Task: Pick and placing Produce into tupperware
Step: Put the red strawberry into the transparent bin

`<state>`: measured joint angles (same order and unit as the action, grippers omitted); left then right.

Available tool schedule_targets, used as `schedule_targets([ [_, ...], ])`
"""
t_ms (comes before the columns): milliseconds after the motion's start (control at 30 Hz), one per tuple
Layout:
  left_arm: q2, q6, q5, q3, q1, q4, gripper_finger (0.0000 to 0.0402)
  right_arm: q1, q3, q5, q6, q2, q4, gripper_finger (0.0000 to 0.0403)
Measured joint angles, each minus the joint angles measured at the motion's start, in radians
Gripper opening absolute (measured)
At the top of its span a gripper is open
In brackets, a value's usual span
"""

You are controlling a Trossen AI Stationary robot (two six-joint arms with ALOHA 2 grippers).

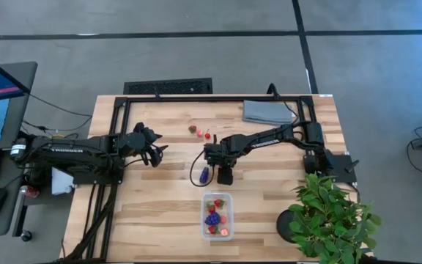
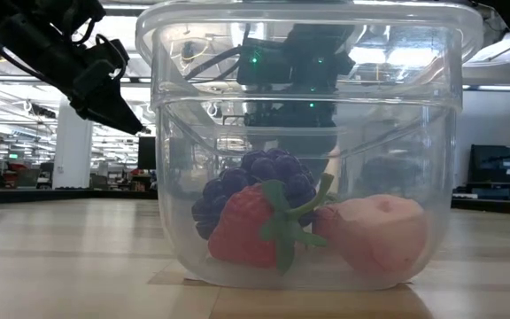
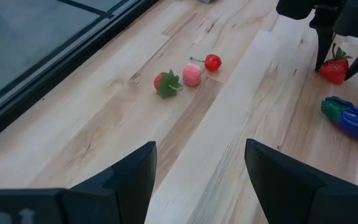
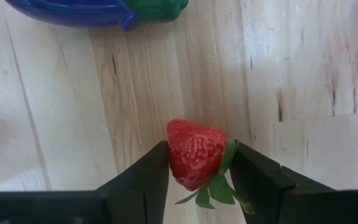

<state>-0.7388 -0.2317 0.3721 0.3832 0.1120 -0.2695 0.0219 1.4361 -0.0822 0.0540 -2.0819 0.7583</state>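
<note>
Near desk centre, right gripper [image 4: 197, 163] is clamped on a strawberry [image 4: 194, 152], low over the wood, short of the tupperware [image 1: 216, 215]. Risk: the grip looks to sit on the tapered sides, so the berry may squirt out in transit. Blue eggplant [image 1: 204, 174] lies just beside. Left gripper [image 3: 197, 180] waits with fingers apart near three loose pieces [image 3: 188, 74].

A pale wooden table [image 1: 160, 205] carries everything. Just beside the right jaws lies a purple eggplant [image 1: 204, 174]; nearer, the tupperware [image 1: 217, 215]; beyond, three small fruits [image 1: 200, 132], a grey cloth [image 1: 267, 111].
</note>
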Motion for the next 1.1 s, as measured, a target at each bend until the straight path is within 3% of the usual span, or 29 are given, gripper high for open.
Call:
schedule_targets([
  [533, 0.000, -0.022, 0.000, 0.000, 0.000, 0.000, 0.0235, 0.012, 0.038, -0.017, -0.001, 0.001, 0.037, 0.0182],
  [1100, 0.000, -0.038, -0.003, 0.000, 0.000, 0.052, 0.0235, 0.070, 0.040, -0.025, -0.001, 0.199, -0.037, 0.0182],
])
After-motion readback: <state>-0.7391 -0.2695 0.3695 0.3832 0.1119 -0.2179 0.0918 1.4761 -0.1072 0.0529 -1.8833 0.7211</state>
